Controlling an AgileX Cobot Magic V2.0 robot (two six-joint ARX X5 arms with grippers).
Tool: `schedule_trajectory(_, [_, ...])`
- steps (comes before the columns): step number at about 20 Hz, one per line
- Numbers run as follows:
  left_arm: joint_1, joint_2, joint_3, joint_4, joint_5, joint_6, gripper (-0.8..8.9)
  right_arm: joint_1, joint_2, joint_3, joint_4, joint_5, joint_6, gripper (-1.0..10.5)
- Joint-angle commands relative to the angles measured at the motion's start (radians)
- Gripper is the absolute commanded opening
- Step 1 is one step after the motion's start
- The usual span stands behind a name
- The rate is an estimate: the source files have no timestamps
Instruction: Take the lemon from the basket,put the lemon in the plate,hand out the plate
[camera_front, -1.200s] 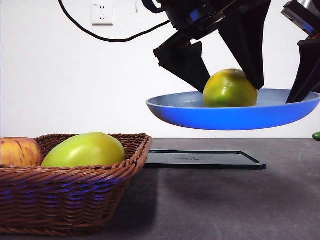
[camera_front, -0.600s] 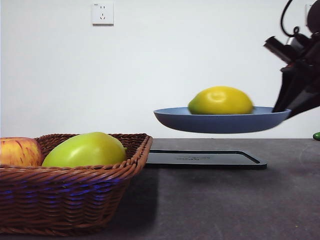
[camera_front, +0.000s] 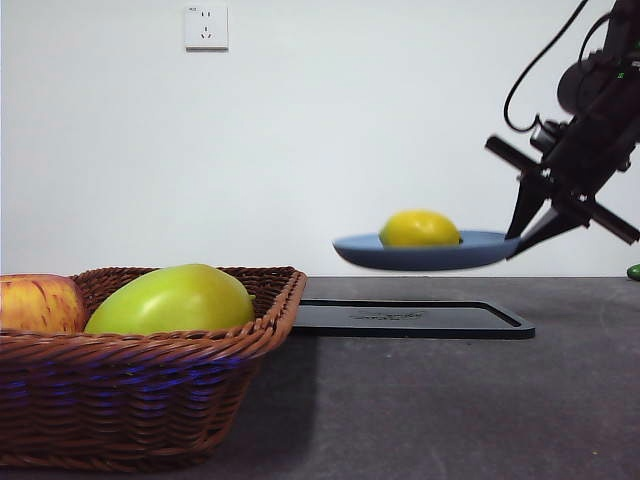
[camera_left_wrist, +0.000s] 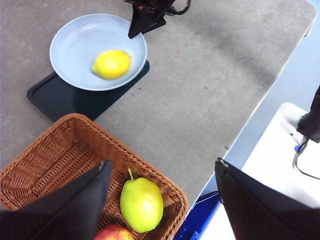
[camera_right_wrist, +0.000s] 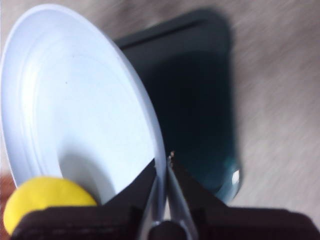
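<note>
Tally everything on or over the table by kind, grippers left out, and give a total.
Lemon: 1, lying in the plate
Plate: 1, held above the tray
Basket: 1
Yellow-green fruit: 1, in the basket
Apple: 1, in the basket
Black tray: 1
Green thing: 1, at the right edge of the front view
Total: 7

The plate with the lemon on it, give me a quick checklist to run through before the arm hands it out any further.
1. Right end effector shut on the plate rim: ok.
2. Lemon resting inside the plate, away from the gripped edge: ok.
3. Plate level: ok in the front view, roughly flat.
4. Plate lifted clear of the black tray: ok.
5. Left end effector open and back over the basket, away from the plate: ok.
6. Firmness of the rim grip: cannot tell.
</note>
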Motion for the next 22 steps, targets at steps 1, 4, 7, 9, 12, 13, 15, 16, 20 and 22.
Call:
schedule_trajectory(1, [-0.005, 0.008, 0.019, 0.01, -0.005, -0.018, 3.63, 0.0, 0.05, 0.024, 0.029, 0.011, 0.034, 0.0])
schedule_trajectory(4, [-0.005, 0.009, 0.019, 0.064, -0.005, -0.026, 3.63, 0.001, 0.087, 0.024, 0.047, 0.012, 0.047, 0.0])
schedule_trajectory(7, [-0.005, 0.01, 0.019, 0.094, -0.005, -0.026, 3.63, 0.002, 0.116, 0.024, 0.045, 0.012, 0.047, 0.0])
schedule_trajectory(9, [-0.005, 0.016, 0.019, 0.092, -0.005, -0.026, 3.63, 0.002, 0.134, 0.024, 0.033, 0.011, 0.049, 0.0])
schedule_trajectory(12, [-0.005, 0.028, 0.019, 0.091, -0.005, -0.026, 3.63, 0.002, 0.141, 0.024, 0.018, 0.008, 0.007, 0.5])
schedule_trajectory(13, [-0.005, 0.032, 0.019, 0.092, -0.005, -0.026, 3.63, 0.001, 0.141, 0.024, 0.018, 0.008, -0.003, 0.9])
schedule_trajectory(15, [-0.005, 0.036, 0.019, 0.092, -0.005, -0.026, 3.63, -0.006, 0.14, 0.024, 0.018, 0.008, -0.008, 1.9])
schedule_trajectory(16, [-0.005, 0.038, 0.019, 0.092, -0.007, -0.025, 3.63, -0.011, 0.136, 0.024, 0.016, 0.008, -0.009, 2.2])
schedule_trajectory(20, [-0.005, 0.051, 0.018, 0.116, -0.191, 0.008, 3.61, -0.026, 0.053, 0.024, -0.015, 0.007, -0.04, 2.2])
schedule_trajectory(22, [-0.004, 0.078, 0.018, 0.118, -0.301, 0.053, 3.6, -0.026, -0.023, 0.024, -0.047, 0.003, -0.09, 2.1])
